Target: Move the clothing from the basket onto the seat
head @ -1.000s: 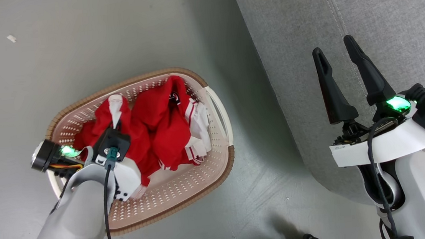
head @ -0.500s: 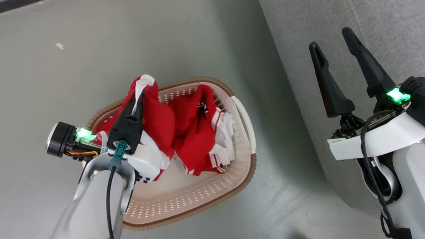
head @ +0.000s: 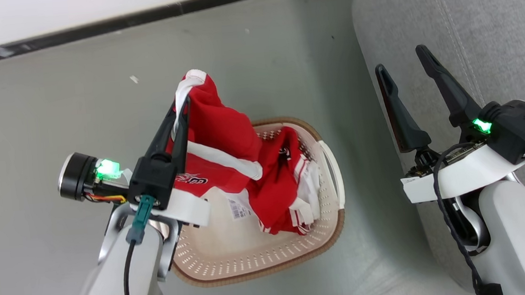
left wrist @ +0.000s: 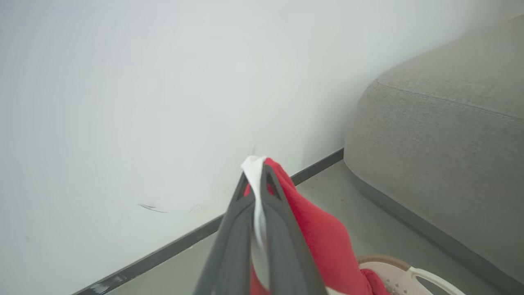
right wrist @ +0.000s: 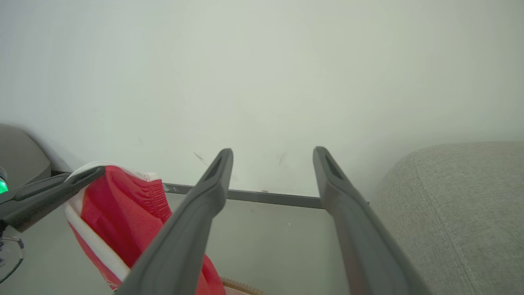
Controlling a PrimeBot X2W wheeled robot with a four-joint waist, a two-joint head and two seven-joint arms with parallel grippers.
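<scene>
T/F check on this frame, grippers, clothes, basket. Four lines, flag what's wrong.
1. The left gripper is shut on a red garment, pinching its white trim. True.
2. The right gripper holds cloth too. False: it is open with nothing in it.
3. The basket is empty. False: another garment, red with white stripes, lies in it.
4. The basket stands on the floor beside the seat. True.
</scene>
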